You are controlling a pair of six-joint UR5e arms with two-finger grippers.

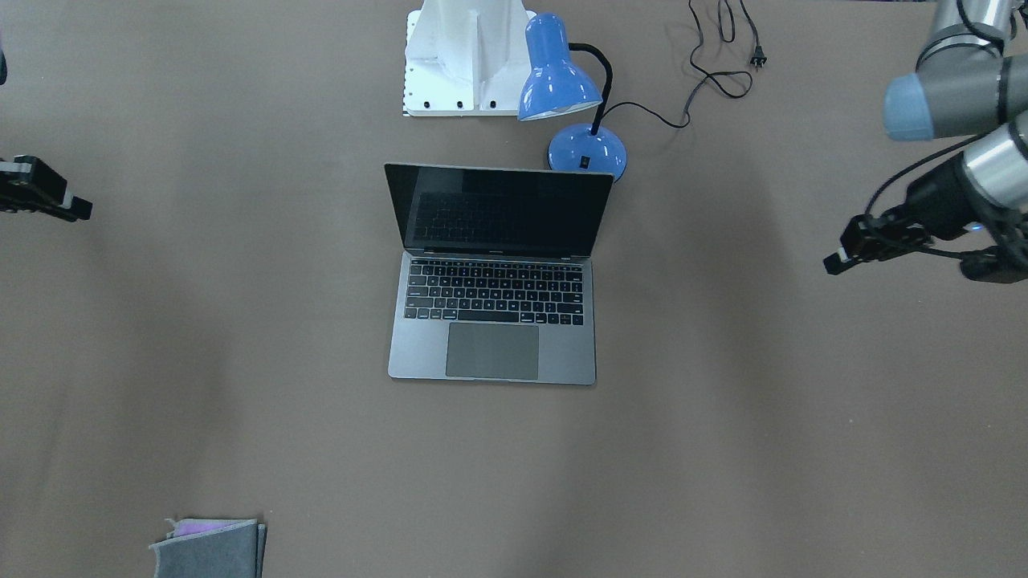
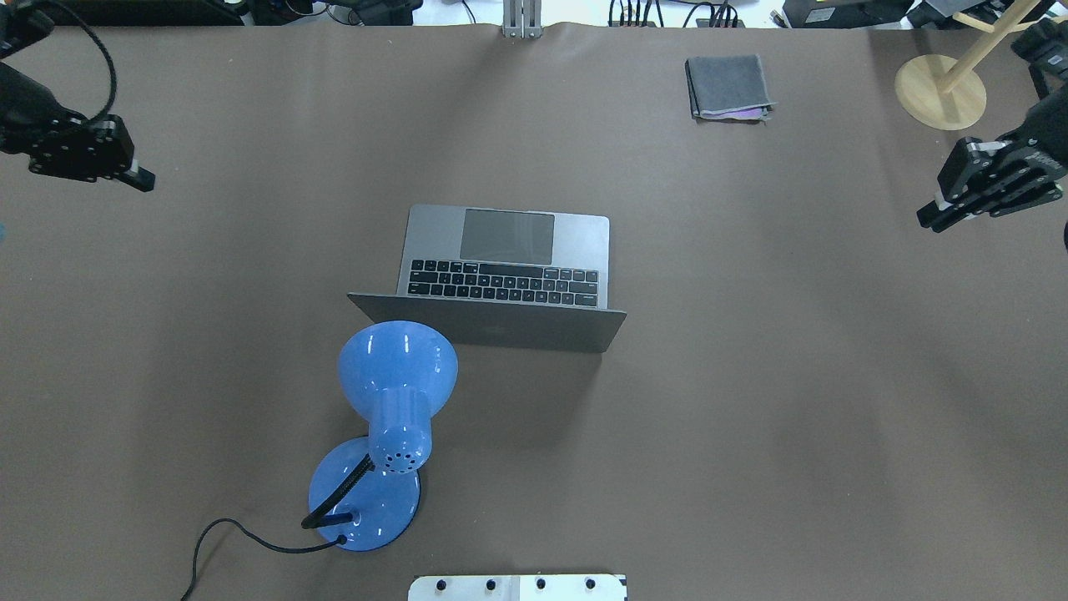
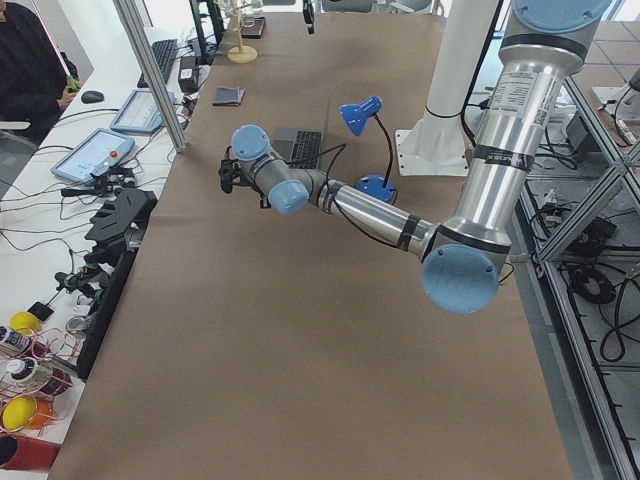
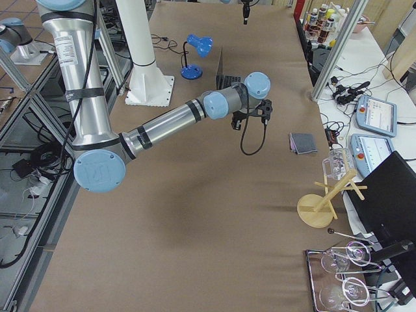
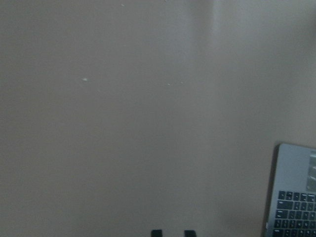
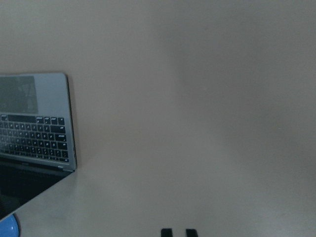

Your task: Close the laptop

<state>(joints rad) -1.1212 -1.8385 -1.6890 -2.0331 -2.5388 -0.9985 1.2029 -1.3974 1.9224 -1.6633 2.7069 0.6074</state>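
The space-grey laptop (image 1: 491, 321) stands open in the middle of the brown table, its black screen upright and facing away from the robot base. In the overhead view its lid back (image 2: 501, 324) faces me. My left gripper (image 2: 138, 177) hovers far off to the laptop's left and shows at the right of the front-facing view (image 1: 835, 263). My right gripper (image 2: 933, 215) hovers far off to its right. Both are empty, with fingertips close together in the wrist views (image 5: 173, 233) (image 6: 179, 233). Each wrist view shows a corner of the laptop (image 5: 296, 197) (image 6: 37, 123).
A blue desk lamp (image 2: 392, 392) stands just behind the lid on the robot's left, its cord (image 1: 707, 76) trailing on the table. The white robot base (image 1: 466, 56) is behind it. A grey felt pouch (image 2: 727, 86) and a wooden stand (image 2: 939, 92) are at the far side.
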